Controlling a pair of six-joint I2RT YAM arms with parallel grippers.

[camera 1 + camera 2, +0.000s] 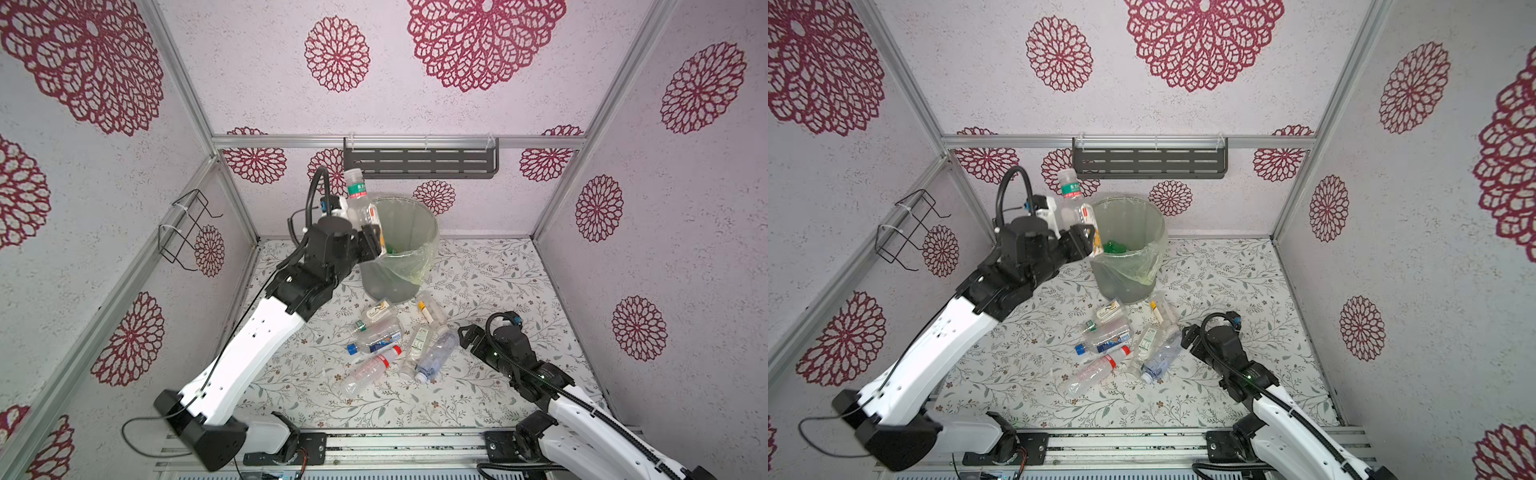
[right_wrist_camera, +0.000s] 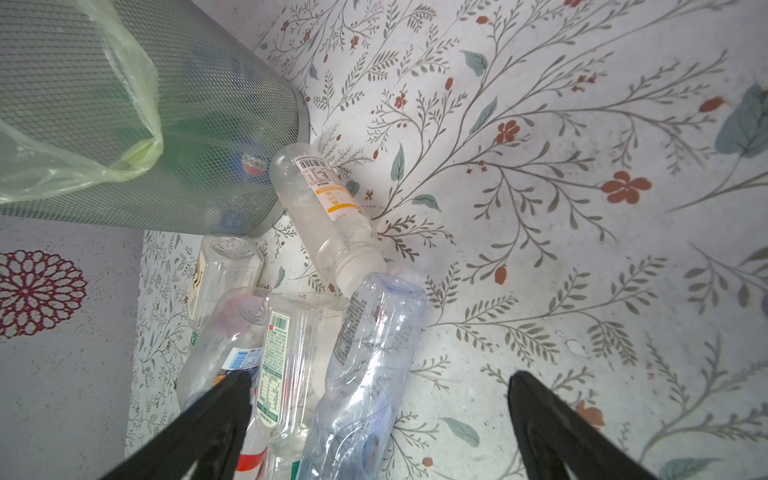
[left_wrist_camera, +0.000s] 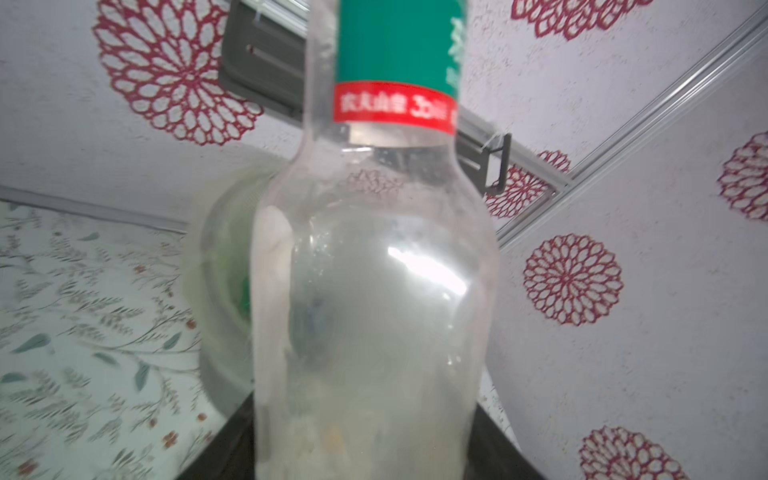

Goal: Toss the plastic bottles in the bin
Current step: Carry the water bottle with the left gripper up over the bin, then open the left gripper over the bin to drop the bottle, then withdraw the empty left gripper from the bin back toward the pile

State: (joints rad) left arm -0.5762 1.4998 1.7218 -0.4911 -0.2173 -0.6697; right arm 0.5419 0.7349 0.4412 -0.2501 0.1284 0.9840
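Note:
A clear plastic bottle [image 1: 358, 203] [image 1: 1073, 199] [image 3: 374, 291] with a green and red label stands cap up between the fingers of my left gripper [image 1: 371, 243] [image 1: 1084, 240] [image 3: 365, 440], at the left rim of the bin [image 1: 432, 226] [image 1: 1159, 226]. It is blurred in the left wrist view, so the grip is unclear. A green bottle [image 1: 1115, 247] lies inside the bin. Several bottles [image 1: 386, 340] [image 1: 1117, 343] lie heaped on the floor in front of the bin. My right gripper [image 1: 463, 336] [image 1: 1185, 336] [image 2: 380, 395] is open, low at the heap's right side, with a bluish crushed bottle [image 2: 374, 353] just left of its fingers.
A dark slotted shelf [image 1: 419, 162] hangs on the back wall above the bin. A black wire rack [image 1: 183, 226] sticks out from the left wall. Walls close in three sides of the floral floor [image 1: 498, 270]. A metal rail [image 1: 395, 446] runs along the front.

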